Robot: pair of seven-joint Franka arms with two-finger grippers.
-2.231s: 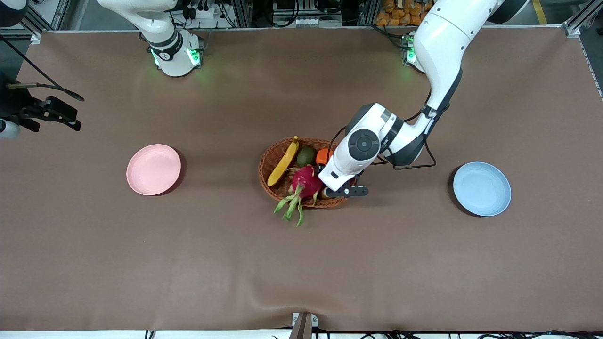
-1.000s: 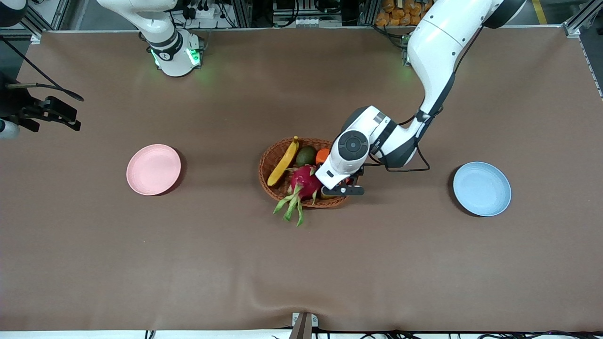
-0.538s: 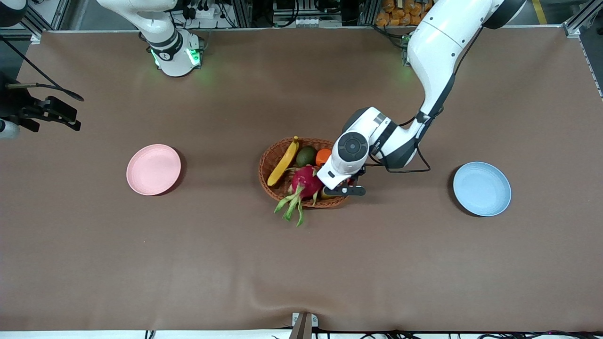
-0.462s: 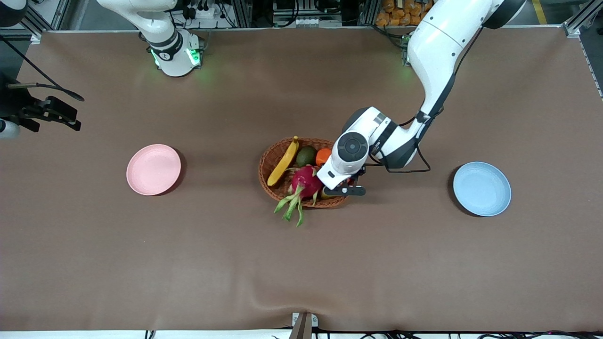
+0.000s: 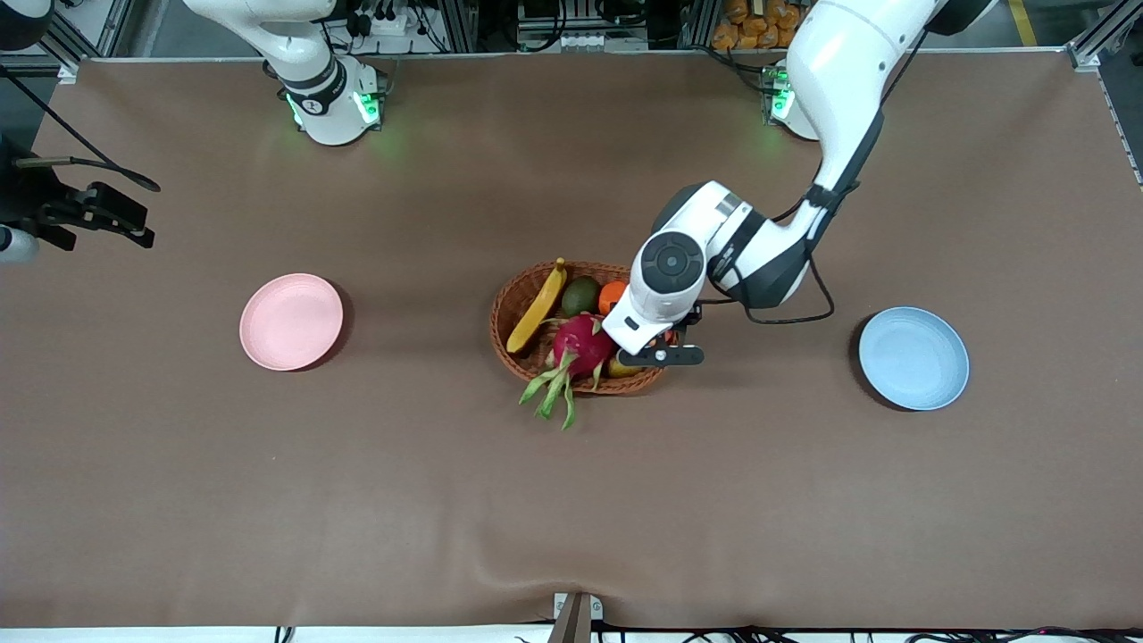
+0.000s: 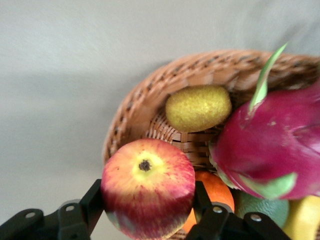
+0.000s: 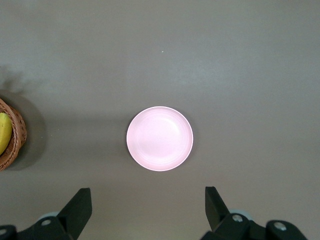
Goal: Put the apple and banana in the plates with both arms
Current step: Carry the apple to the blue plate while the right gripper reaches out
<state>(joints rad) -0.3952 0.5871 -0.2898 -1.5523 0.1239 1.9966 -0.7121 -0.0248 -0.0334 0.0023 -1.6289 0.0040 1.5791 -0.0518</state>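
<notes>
Apple and banana are both at the wicker basket [image 5: 513,308] in the middle of the table, and neither plate holds anything yet. Starting at the right arm's end, the pink plate [image 5: 291,321] lies bare on the brown cloth. The right gripper [image 7: 150,212] hangs high over it with its fingers spread wide and nothing between them; that arm is waiting.

Moving to the centre, the banana [image 5: 538,306] rests along the basket's rim on the side toward the right arm, with a dark green fruit [image 5: 581,295], an orange fruit [image 5: 613,296] and a magenta dragon fruit [image 5: 580,345] packed beside it. A small yellow-green fruit [image 6: 198,107] sits against the basket wall.

Next comes the left gripper [image 6: 149,210], over the basket's edge toward the left arm. Its fingers are clamped on either side of the apple [image 6: 148,186], which sits just above the orange fruit, stem dimple facing the wrist camera.

Toward the left arm's end, the blue plate [image 5: 913,358] waits, well apart from the basket.

The step in hand looks like lifting the apple out. To do it well, I'd say raise it straight up until it clears the basket rim and the dragon fruit's leaves before swinging toward the blue plate, keeping the grip firm since a round fruit can roll between flat pads.
</notes>
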